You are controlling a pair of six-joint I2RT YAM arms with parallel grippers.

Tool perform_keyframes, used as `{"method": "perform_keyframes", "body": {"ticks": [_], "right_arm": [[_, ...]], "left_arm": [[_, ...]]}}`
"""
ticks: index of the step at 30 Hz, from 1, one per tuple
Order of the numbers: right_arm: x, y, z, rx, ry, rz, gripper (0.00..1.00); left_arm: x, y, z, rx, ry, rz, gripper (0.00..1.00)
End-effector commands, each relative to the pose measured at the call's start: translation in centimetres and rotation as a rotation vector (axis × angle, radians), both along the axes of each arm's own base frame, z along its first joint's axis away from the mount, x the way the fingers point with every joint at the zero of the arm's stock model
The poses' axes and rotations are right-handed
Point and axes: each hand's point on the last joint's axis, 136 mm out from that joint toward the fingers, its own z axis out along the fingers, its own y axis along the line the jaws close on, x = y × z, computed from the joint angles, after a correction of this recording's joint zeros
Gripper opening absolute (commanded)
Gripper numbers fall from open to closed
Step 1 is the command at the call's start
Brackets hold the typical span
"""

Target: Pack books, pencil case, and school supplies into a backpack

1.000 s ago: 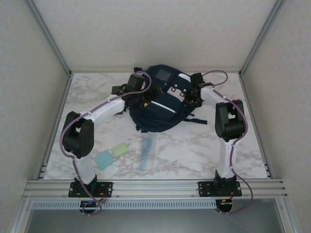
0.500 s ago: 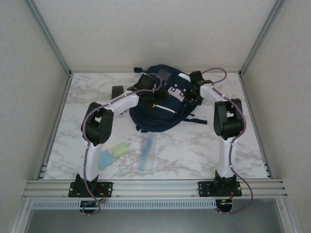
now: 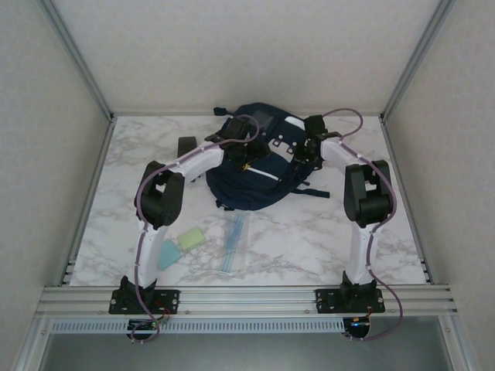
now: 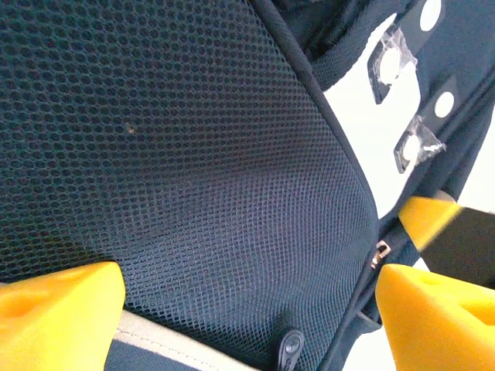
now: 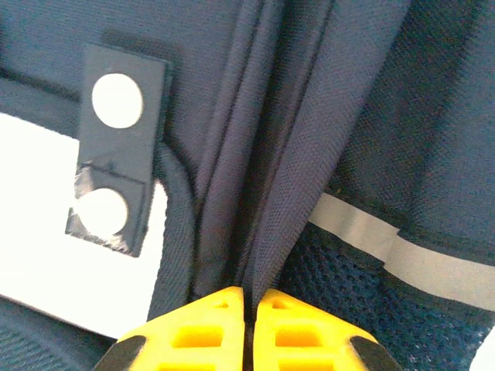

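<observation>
Backpack, one; blue pad, one; green pad, one.

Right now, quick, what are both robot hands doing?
Left gripper: open, empty, above the backpack.
Right gripper: closed, pinching a backpack fabric fold.

Light in the overhead view was soft and even, leaving only faint shadows on the marble table. The wrist views showed the backpack weave sharply, but its white label was overexposed, and the near yellow fingertips looked slightly soft.
</observation>
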Motion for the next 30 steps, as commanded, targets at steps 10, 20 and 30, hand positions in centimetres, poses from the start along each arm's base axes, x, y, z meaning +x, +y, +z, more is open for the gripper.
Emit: {"method": "perform_keyframes", "body": {"ticks": [10,20,30], "right_arm": [[-5.9,5.2,1.9,0.088,-0.136,0.331,0.03],[-6.2,3.7,0.9,0.012,-0.078,0.275,0.22],[-6.7,4.6,4.1,0.082,-0.152,0.324,0.45]], "left_arm": [[2.9,-0.5,-4.9,0.028,0.031,0.025,0.84],[2.9,-0.8,-4.6,0.024,0.025,0.017,0.84],[3.0,-0.7,-3.5,0.028,0.009,0.009,0.84]]}}
